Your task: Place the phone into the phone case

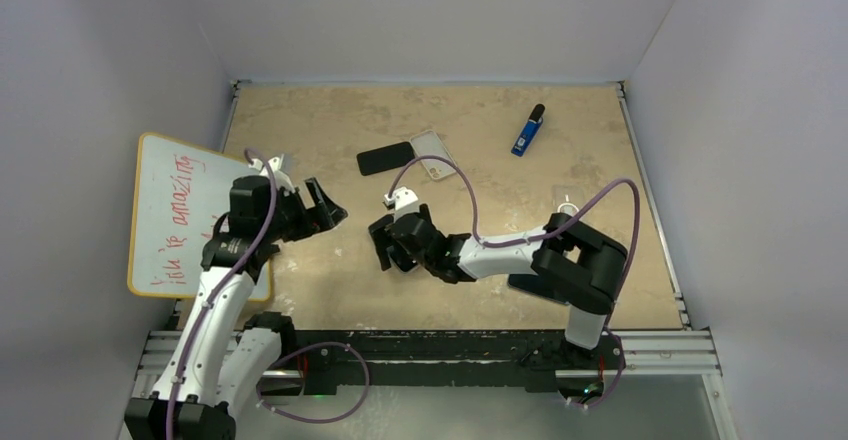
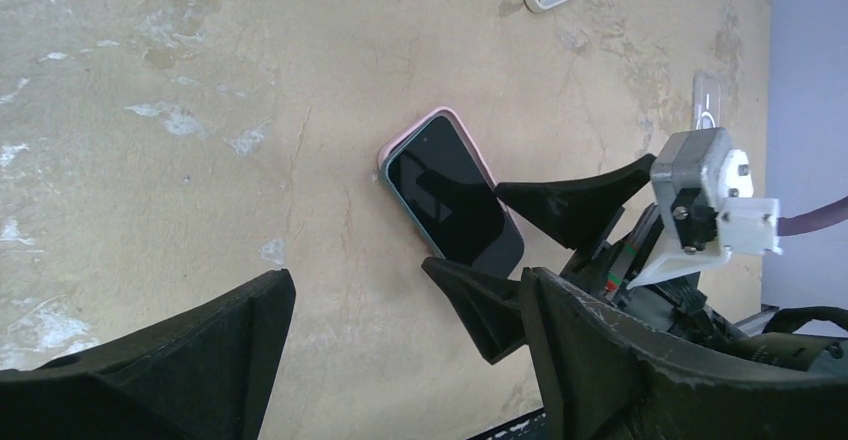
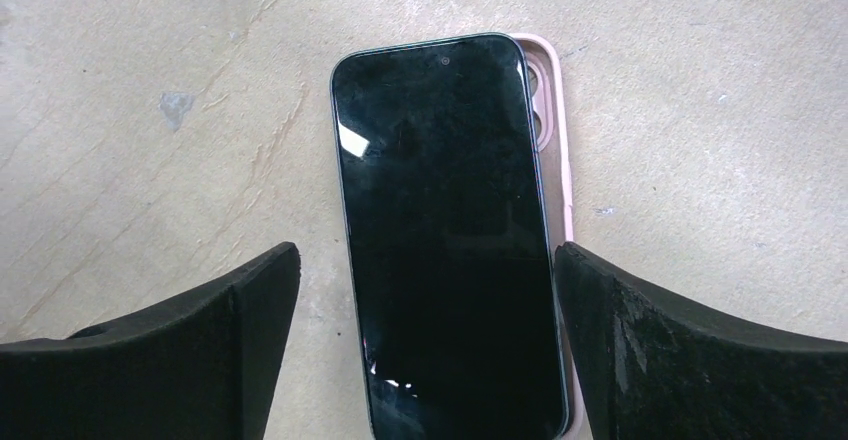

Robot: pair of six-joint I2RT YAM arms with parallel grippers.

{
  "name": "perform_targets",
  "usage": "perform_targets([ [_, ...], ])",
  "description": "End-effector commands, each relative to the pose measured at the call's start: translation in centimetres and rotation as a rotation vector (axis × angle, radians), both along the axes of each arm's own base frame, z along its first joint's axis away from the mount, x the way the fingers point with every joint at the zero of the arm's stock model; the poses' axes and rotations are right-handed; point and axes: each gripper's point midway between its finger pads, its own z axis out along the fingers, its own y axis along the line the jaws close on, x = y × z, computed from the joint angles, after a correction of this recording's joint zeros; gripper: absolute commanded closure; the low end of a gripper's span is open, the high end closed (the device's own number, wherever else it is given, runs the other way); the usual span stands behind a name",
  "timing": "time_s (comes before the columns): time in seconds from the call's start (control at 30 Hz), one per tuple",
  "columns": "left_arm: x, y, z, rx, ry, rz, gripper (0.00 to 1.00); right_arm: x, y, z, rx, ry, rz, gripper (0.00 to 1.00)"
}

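Black glass-fronted smartphone (image 3: 450, 230) lies face up on a pink phone case (image 3: 561, 140), offset, with the case rim showing along one side. Both rest on the tan worktop (image 3: 700, 80). Right hand (image 3: 425, 260) open, straddling the phone; left hand (image 2: 405, 290) open, nearby.

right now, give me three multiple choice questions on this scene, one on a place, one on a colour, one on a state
1. Where does the phone lie?
A beside the case, apart from it
B on top of the case
C under the case

2. What colour is the case?
A blue
B pink
C black

3. How is the right gripper set?
A shut on the phone
B shut on nothing
C open

Answers: B, the case's rim shows from under one long side of the phone; B, that rim is pink; C, its fingers stand wide apart.
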Motion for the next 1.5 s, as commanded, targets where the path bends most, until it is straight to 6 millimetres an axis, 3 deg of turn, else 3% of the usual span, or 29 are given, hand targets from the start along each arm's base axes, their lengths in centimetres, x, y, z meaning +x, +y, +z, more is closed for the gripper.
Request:
perform_targets([
  [0.0, 0.7, -1.1, 0.1, -0.072, -0.022, -0.024, 0.15, 0.2, -0.9, 2.6, 0.037, -0.012, -0.045, 0.02],
  [0.13, 0.9, -2.5, -0.8, -0.144, 0.004, -0.084, 0.23, -0.7, -1.5, 4.2, 0.041, 0.018, -0.019, 0.03],
  [0.23, 0.9, -2.9, -2.4, -0.166, 0.044, -0.092, 0.25, -1.2, -2.1, 4.6, 0.066, 0.058, -0.002, 0.07],
  [0.43, 0.9, -3.9, -5.3, -0.213, 0.12, -0.096, 0.3, -0.2, -4.2, 3.8, 0.134, 0.161, -0.013, 0.27],
  [0.57, 0.9, -5.1, -7.5, -0.193, 0.146, -0.111, 0.35, 0.1, -5.0, 3.3, 0.194, 0.285, 0.037, 0.33],
  [0.8, 1.1, -7.1, -11.6, -0.163, 0.25, -0.134, 0.43, 1.3, -5.7, 2.3, 0.239, 0.35, 0.05, 0.47],
  [1.1, 4.5, -7.5, -12.2, -0.111, 0.215, -0.133, 0.55, 0.6, -5.3, 0.3, 0.201, 0.429, 0.095, 0.55],
  [1.33, 3.8, -9.6, -13.6, -0.152, 0.25, -0.21, 0.68, -0.7, -5.9, -0.6, 0.202, 0.461, 0.094, 0.6],
  [1.47, 3.4, -11.1, -13.3, -0.161, 0.252, -0.274, 0.72, -1.9, -6.3, -0.9, 0.21, 0.481, 0.101, 0.64],
])
